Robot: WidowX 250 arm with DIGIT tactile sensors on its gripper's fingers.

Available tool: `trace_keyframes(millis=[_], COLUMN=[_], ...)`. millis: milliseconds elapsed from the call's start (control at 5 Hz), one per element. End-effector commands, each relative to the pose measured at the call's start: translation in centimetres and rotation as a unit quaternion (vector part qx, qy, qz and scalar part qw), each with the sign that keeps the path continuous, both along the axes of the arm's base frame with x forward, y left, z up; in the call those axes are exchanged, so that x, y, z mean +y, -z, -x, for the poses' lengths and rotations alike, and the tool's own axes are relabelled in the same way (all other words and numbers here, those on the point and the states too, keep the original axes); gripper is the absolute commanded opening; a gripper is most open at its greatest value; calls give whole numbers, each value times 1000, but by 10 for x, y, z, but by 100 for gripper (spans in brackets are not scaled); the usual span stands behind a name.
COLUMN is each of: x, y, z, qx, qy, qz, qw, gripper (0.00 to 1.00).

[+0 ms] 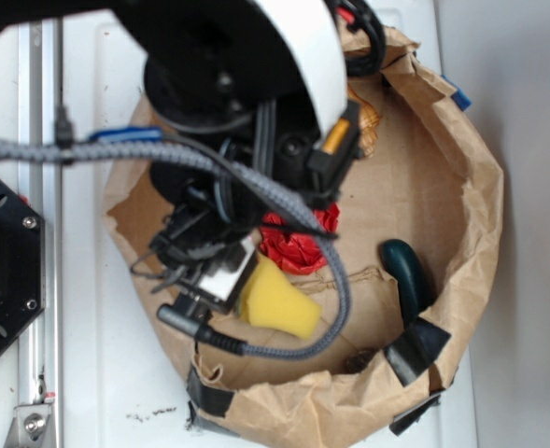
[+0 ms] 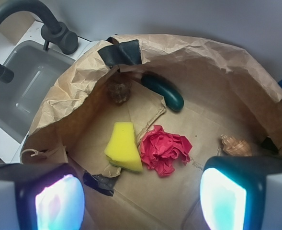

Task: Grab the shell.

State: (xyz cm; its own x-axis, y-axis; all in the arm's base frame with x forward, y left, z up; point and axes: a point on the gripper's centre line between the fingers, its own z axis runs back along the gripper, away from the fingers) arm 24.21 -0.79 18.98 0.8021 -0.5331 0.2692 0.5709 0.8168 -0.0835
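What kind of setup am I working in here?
Probably a toy-kitchen tabletop rig: a small grey sink with a dark curved faucet sits beside a rolled-down brown paper bag holding props such as the shell, a yellow sponge and a red paper flower.

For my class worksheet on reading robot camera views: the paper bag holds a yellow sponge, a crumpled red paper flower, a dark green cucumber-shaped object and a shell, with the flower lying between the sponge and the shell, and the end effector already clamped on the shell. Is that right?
Not quite. The end effector is open and holds nothing; the shell lies untouched on the paper bag floor, as the wrist view shows. The rest stands: yellow sponge, red paper flower, dark green object.
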Motion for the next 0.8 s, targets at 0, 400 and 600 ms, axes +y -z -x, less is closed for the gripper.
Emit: trace_keyframes(millis=[0,400,600], x=[15,29,35], y=[36,69,83], z=[-22,-36,-46], qx=[8,6,-2], qy=[32,108,117], qz=[-51,-67,-85], qw=[998,992,990], gripper=[100,100,100])
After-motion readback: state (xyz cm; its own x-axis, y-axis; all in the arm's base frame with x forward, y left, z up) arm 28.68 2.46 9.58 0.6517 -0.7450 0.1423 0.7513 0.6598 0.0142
